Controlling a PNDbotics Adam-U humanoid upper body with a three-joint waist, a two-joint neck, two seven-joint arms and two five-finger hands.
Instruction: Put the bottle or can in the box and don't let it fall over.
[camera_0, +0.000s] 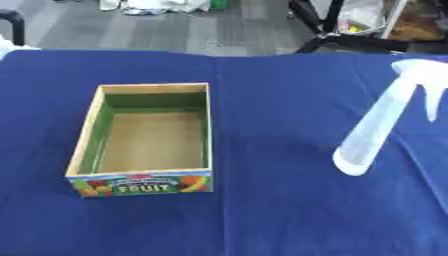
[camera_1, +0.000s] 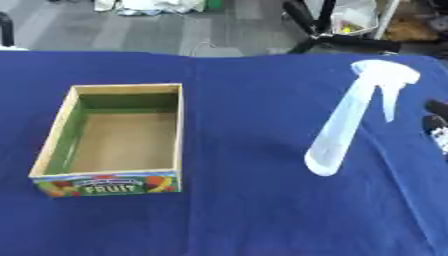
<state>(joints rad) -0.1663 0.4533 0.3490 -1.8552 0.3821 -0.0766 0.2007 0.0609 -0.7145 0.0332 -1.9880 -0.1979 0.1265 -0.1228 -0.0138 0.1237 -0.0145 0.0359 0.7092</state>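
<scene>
Nothing of the task is done yet: the spray bottle (camera_1: 346, 120) stands outside the box (camera_0: 86, 131).

The pale bottle stands on the blue cloth (camera_0: 280, 210) at centre right of the frame, well apart from the wooden fruit box at centre left, whose inside holds nothing visible. At the right edge of the right eye view, dark fingers of what is probably the right hand (camera_1: 435, 122) show near the bottle's trigger head, not touching it; whether they are open or curled I cannot tell. The left hand is out of sight. Grasping, carrying and setting the bottle upright all remain.
</scene>
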